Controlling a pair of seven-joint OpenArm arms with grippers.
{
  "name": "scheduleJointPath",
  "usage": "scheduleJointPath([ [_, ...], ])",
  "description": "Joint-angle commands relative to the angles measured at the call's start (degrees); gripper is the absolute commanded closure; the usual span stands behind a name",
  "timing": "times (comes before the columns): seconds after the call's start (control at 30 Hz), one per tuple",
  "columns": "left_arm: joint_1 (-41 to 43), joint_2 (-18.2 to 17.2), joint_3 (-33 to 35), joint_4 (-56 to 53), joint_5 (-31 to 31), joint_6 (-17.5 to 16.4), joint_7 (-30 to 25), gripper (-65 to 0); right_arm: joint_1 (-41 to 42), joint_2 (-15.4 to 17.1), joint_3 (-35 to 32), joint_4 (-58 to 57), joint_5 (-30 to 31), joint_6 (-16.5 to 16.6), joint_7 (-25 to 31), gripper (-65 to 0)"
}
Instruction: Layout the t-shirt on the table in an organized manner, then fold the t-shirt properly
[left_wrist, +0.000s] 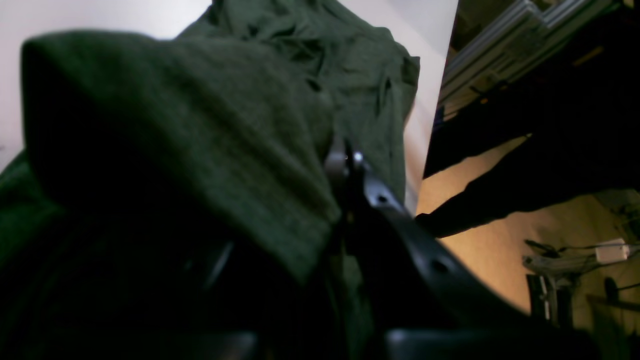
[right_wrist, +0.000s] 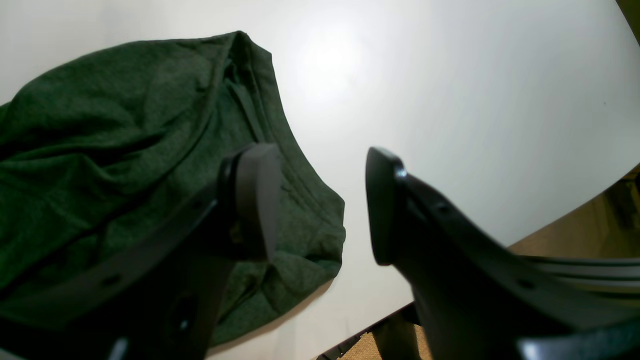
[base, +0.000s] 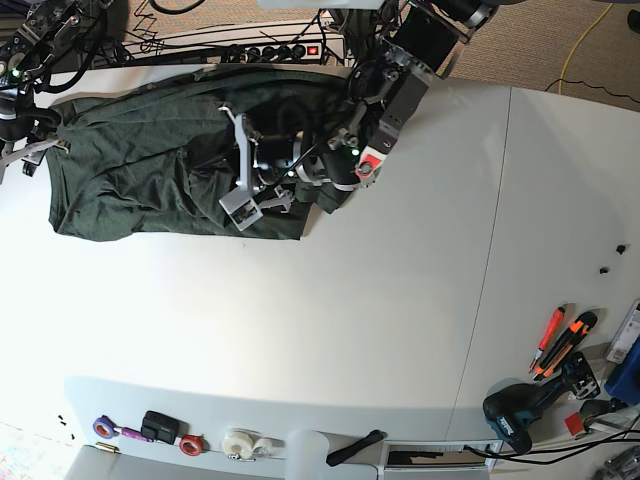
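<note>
My left gripper (left_wrist: 345, 165) is clamped on the t-shirt (base: 150, 170); right gripper (right_wrist: 320, 200) gapes empty beside its hem. I'd draw outward, taut and low.

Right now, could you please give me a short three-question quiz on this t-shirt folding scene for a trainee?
1. True or false: the right gripper is shut on the t-shirt.
2. Which gripper pinches cloth? A) left gripper B) right gripper C) neither
3. On what does the t-shirt lie?
Key: 1 false, its jaws stand open; 2 A; 3 the white table.
</note>
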Motion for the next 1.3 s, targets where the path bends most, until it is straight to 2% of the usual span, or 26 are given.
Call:
scheduleJointPath([
  [0.0,-1.3,1.2,0.3,0.9,-0.4,-0.1,-2.0,0.0,0.3,1.0,0.4,0.9,0.1,0.0,0.9,-27.4],
  [0.17,-1.3,2.7,0.5,0.9,2.8,0.1,-3.3,0.0,0.3,1.0,0.4,0.9,0.2,0.0,0.8,-27.4],
  [0.47,-1.3,3.0,0.5,0.9,2.8,0.1,-3.6,0.0,0.3,1.0,0.4,0.9,0.2,0.0,0.3,-27.4],
  [0.6,-1.3,3.0,0.5,0.9,2.8,0.1,-3.7,-28.3,0.3,1.0,0.4,0.9,0.2,-0.1,0.3,-27.4],
  [0.63,-1.3,3.1,0.5,0.9,2.8,0.1,-3.7,-32.9,0.3,1.0,0.4,0.9,0.2,-0.1,0.3,-27.5],
  [0.7,-1.3,3.6,0.5,0.9,2.8,0.1,-3.7,-34.7,0.3,1.0,0.4,0.9,0.2,-0.1,0.3,-27.4],
  [0.87,-1.3,4.7,0.5,0.9,2.8,-0.3,-3.6,-34.7,0.3,1.0,0.4,0.9,0.9,-0.2,0.2,-27.5],
  [0.93,-1.5,4.7,0.5,0.9,2.8,-2.7,-3.1,-34.6,0.3,1.0,0.4,0.9,0.8,-0.2,0.2,-27.5],
  [1.0,-2.9,4.5,0.3,1.2,2.8,-4.3,0.0,-33.8,0.3,1.0,0.4,0.9,0.8,-0.2,0.3,-27.4],
  [1.03,-3.9,4.5,0.0,1.6,2.8,-4.2,3.0,-30.1,0.3,1.0,0.4,0.9,0.8,-0.2,0.3,-27.4],
  [1.07,-5.0,4.5,-0.5,2.3,2.8,-4.3,6.3,-23.6,0.3,1.0,0.4,0.9,0.8,-0.2,0.3,-27.4],
  [1.1,-6.0,4.5,-1.2,3.3,2.8,-4.3,9.7,-15.3,0.3,1.0,0.4,0.9,0.8,-0.2,0.3,-27.4],
  [1.17,-7.6,4.2,-3.0,5.4,2.6,-6.9,16.2,0.0,0.3,1.0,0.4,0.9,0.8,-0.2,0.3,-27.4],
  [1.27,-8.4,0.9,-4.5,7.2,0.1,-7.9,19.4,0.0,0.3,1.0,0.4,0.9,0.8,-0.2,0.2,-27.4],
])
